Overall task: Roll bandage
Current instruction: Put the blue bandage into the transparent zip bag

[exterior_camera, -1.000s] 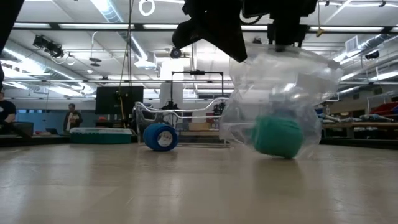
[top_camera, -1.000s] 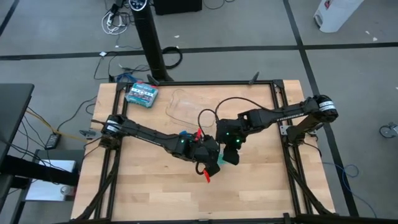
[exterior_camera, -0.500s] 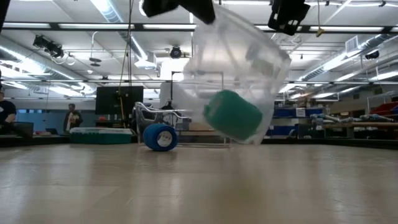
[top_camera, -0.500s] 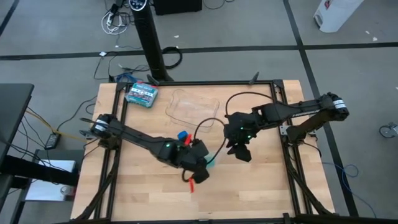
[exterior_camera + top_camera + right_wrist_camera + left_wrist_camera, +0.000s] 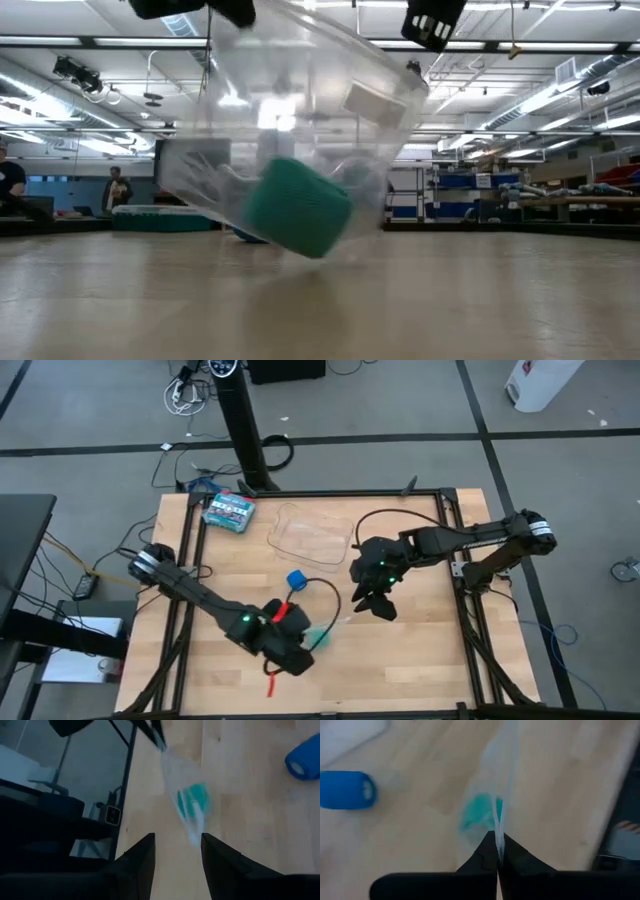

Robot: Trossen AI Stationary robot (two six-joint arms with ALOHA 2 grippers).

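Since the earlier frame we see the left end effector (image 5: pixel 497 851) carry its pinched clear bag (image 5: pixel 300 120), teal roll (image 5: pixel 297 208) inside, toward the worktop's (image 5: pixel 420 660) front; the right end effector (image 5: pixel 177 852) hangs released, blue bandage (image 5: pixel 297 580) resting between them.

Blue bandage (image 5: pixel 297 580) roll lies on table (image 5: pixel 420 660) between both arms.

Blue bandage (image 5: pixel 297 580) rolled, mid-table.

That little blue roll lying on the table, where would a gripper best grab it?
The blue roll lies on its side on the table, apart from everything else. I would come straight down from above and pinch across its round body, fingers on the two curved flanks, since the flat ends face sideways.
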